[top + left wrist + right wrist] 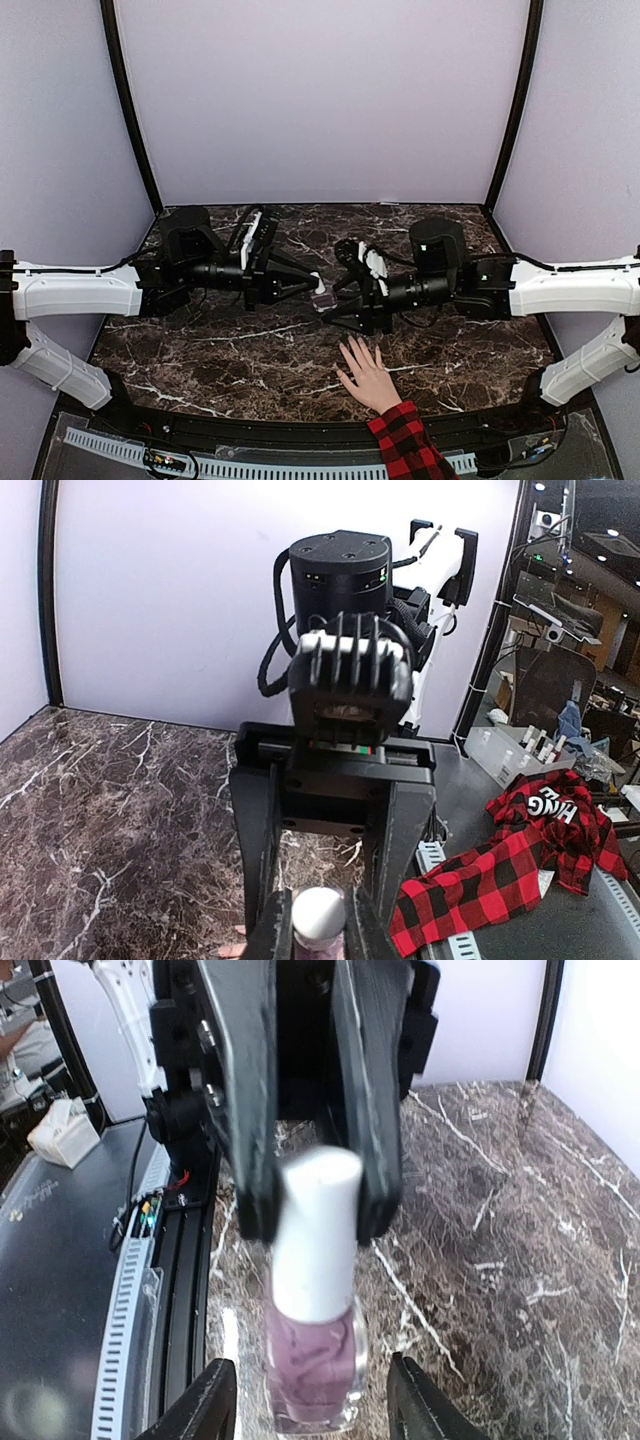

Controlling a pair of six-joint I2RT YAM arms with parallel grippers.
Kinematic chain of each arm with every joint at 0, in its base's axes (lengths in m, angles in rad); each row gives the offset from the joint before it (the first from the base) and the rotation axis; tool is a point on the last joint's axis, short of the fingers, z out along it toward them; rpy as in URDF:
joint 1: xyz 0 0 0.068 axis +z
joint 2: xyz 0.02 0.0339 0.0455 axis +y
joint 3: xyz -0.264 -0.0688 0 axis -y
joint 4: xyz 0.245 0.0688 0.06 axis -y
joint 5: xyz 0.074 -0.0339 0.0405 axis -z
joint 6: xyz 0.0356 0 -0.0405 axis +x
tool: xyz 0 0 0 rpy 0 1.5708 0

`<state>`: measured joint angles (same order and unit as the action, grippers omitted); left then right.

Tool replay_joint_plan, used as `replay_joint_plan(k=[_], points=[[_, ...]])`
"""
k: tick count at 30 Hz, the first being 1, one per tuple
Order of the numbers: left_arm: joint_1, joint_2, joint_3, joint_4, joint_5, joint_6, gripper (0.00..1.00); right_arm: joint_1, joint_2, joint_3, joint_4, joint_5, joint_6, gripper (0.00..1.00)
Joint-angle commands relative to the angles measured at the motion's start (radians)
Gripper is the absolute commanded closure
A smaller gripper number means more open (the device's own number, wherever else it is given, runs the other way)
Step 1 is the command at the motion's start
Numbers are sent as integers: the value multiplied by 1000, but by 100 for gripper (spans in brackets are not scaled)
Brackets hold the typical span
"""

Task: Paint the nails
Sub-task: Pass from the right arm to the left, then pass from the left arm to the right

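Observation:
A light-skinned hand [368, 376] with a red-and-black plaid sleeve [404, 442] lies flat on the marble table near the front edge. Its nails are too small to make out. Just beyond the fingers, a small polish bottle [312, 1360] with purple liquid and a white cap [318, 1230] hangs between both arms. My left gripper [318, 927] is shut on the cap [318, 913]. My right gripper [312, 1412] stands open round the glass body, with a gap on each side. In the top view, the left gripper [317, 288] and right gripper [336, 312] meet at the bottle [322, 299].
The dark marble table [200, 350] is walled by pale panels at the back and sides. A plaid cloth [540, 840] lies on the bench past the table's front edge, by a perforated rail [260, 466].

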<state>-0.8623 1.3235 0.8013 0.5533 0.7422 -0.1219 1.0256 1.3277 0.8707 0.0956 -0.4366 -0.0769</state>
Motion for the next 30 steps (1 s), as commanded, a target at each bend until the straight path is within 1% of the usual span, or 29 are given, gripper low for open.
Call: replay_joint_plan(k=[1,9,14,20,25,27,28,29,30], points=[[-3,-34,-1,56,-3,-28,100,-4,-27,1,102,-45,25,49],[-4,-29,-7,85,3,-38,100,-5,-22,-2,117,-77,38,59],[-4,-22,-5,87,8,-37,100,-5,-20,-4,128,-84,44,62],[-4,-18,-8,89,8,-36,100,-10,-16,-2,133,-94,48,69],[-4,-15,-7,83,11,-38,100,-14,-16,-4,136,-103,49,80],[-4,-15,2,56,27,-32,100,-16,-16,-2,126,-112,46,85],[-4,-16,17,37,35,-14,94,-18,-17,1,118,-117,38,87],[-4,-17,26,-18,50,0,86,-19,-18,4,100,-123,30,88],[-4,-19,47,-49,56,38,82,-19,-20,9,84,-127,22,90]])
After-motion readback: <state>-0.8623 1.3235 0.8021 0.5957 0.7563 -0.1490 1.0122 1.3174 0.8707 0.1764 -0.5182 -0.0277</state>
